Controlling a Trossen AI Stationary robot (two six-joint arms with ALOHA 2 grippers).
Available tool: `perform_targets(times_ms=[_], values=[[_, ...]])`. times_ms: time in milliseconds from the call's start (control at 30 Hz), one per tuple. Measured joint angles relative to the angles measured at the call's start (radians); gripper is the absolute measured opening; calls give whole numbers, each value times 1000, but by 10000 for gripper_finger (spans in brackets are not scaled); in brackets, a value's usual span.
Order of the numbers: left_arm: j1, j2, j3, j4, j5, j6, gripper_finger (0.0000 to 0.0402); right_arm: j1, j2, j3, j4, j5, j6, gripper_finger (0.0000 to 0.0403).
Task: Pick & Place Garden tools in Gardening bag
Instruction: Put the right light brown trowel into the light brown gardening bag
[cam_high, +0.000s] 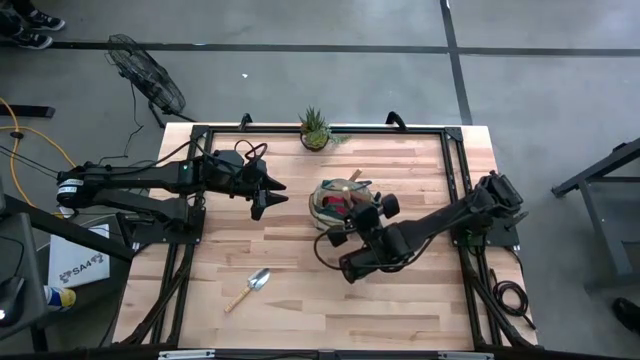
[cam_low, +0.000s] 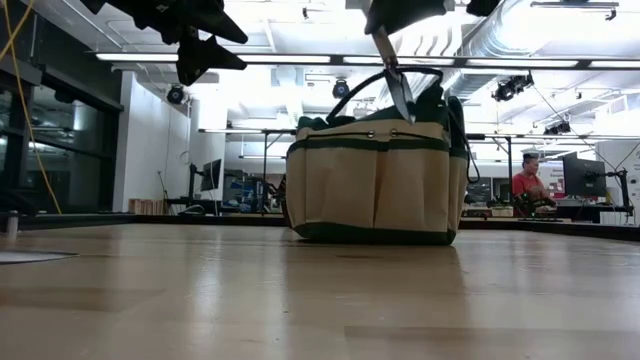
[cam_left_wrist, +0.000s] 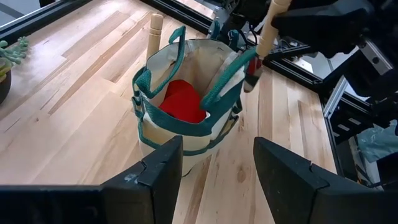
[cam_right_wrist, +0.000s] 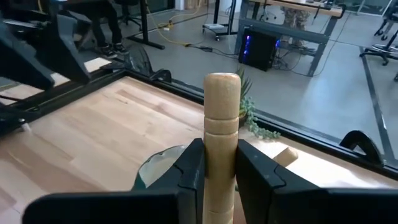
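Note:
The tan gardening bag (cam_high: 338, 203) with green trim stands upright on its base mid-table; it also shows in the low view (cam_low: 375, 180). A red glove (cam_left_wrist: 183, 102) lies inside it, and a wooden handle (cam_left_wrist: 155, 28) sticks up out of it. My right gripper (cam_high: 362, 212) is above the bag, shut on a wooden-handled trowel (cam_low: 398, 75). My left gripper (cam_high: 272, 192) hangs open and empty to the left of the bag, raised off the table. A second trowel (cam_high: 250, 288) lies flat on the table near the front. My right gripper pinches the trowel's wooden handle (cam_right_wrist: 221, 134) between its two fingers; the handle's free end stands out past the fingertips. The trowel is lifted clear and tilted. Its silver blade (cam_low: 400, 90) points down over the bag's opening, the tip about level with the rim.
A spiky green potted plant (cam_high: 314, 130) stands at the table's far edge. A dark frame (cam_high: 455, 150) runs around the table top. Bare wood lies at the front and the left. A person sits in the room beyond the table (cam_low: 527, 182).

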Motion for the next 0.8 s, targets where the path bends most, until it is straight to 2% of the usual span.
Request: perform_targets(times_ms=[667,800], values=[[0,0,0,0,3,2,191,0,0,0,0,-66,-19,54],[0,0,0,0,2,2,191,0,0,0,0,-110,-21,54]])
